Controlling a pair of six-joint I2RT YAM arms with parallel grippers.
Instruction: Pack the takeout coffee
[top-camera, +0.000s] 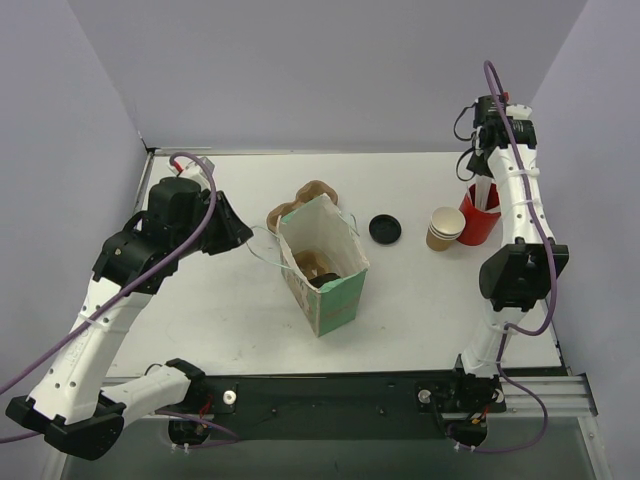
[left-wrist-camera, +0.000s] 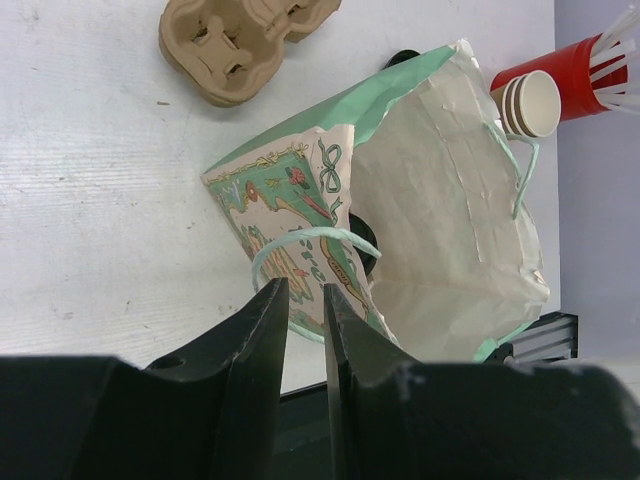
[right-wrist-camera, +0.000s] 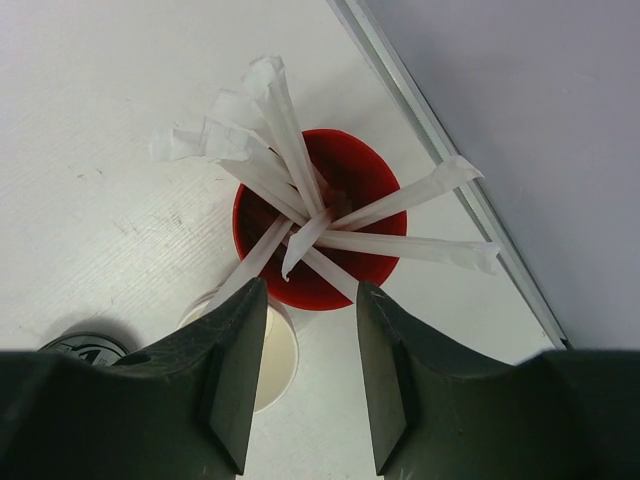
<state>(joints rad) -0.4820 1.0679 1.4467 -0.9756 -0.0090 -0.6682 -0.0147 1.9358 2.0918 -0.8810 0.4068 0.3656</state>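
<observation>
Item: takeout packing, stick-picking stage (judged). Coffee (top-camera: 320, 268): apparently already down in the bag (top-camera: 335, 300), where a brown shape with a dark top shows through the open mouth; its details are too small to confirm. Bag: upright at mid-table (top-camera: 200, 320), with the carrier (left-wrist-camera: 235, 45) just behind it. Lid (top-camera: 385, 229): a loose black one, lying between the bag and the stack (right-wrist-camera: 275, 360) of spare brown cups. Red cup (right-wrist-camera: 370, 185): just beside the stack, near the table's right edge, holding white wrapped sticks (right-wrist-camera: 285, 120) that fan out in all directions. Right gripper (right-wrist-camera: 310, 295): above the red cup, fingers (right-wrist-camera: 235, 370) spread, nothing between them. Left gripper (left-wrist-camera: 305, 288): at the bag's handle (left-wrist-camera: 310, 232), fingers (left-wrist-camera: 265, 340) a narrow gap apart with a strand of the handle crossing the gap; cannot tell whether it is pinched or only hooked. Handling note: choose one stick that stands free of the crossing bundle, such as those leaning out toward the table edge. Bring the jaws down to either side of it alone and close across its thin width. Lift along its lean, so that the neighbours do not drag, the red cup does not tip and the stack is not knocked. The left side should hold the bag mouth wide for the drop.
</observation>
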